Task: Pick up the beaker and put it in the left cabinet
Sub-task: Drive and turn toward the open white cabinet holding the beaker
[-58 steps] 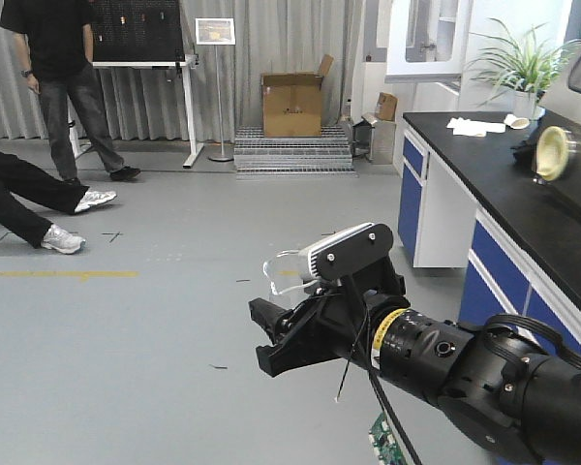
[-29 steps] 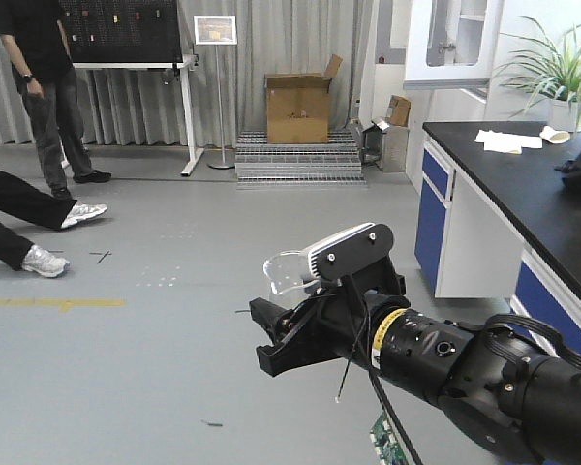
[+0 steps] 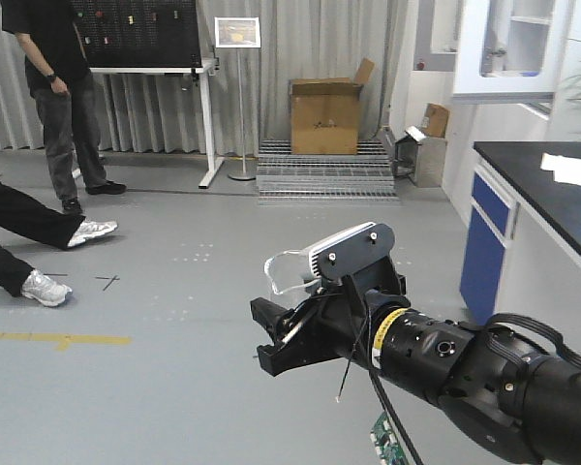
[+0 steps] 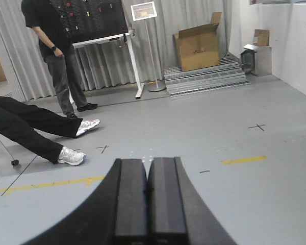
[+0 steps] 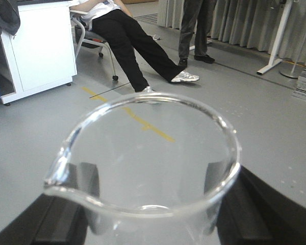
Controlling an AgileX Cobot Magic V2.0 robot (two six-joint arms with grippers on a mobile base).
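The beaker [image 5: 148, 153] is clear glass with a pouring lip at the left and nothing inside. My right gripper [image 5: 150, 204] is shut on it, one black finger [image 5: 61, 214] on each side of the beaker. In the front view the right gripper [image 3: 276, 334] holds the beaker [image 3: 289, 269] in the air over the grey floor, rim pointing left. My left gripper [image 4: 148, 168] is shut and empty, its pads pressed together above the floor. The left cabinet is out of view.
A black counter with blue drawers [image 3: 523, 223] runs along the right, with a white wall cabinet [image 3: 518, 48] above it. A cardboard box [image 3: 324, 116] stands on metal steps at the back. One person [image 3: 63, 87] stands at the far left; a seated person's legs [image 3: 19, 242] stretch across the floor.
The room has slid to the right in the front view, and the counter is now mostly past the right edge. The right arm holds the beaker in the same pose.
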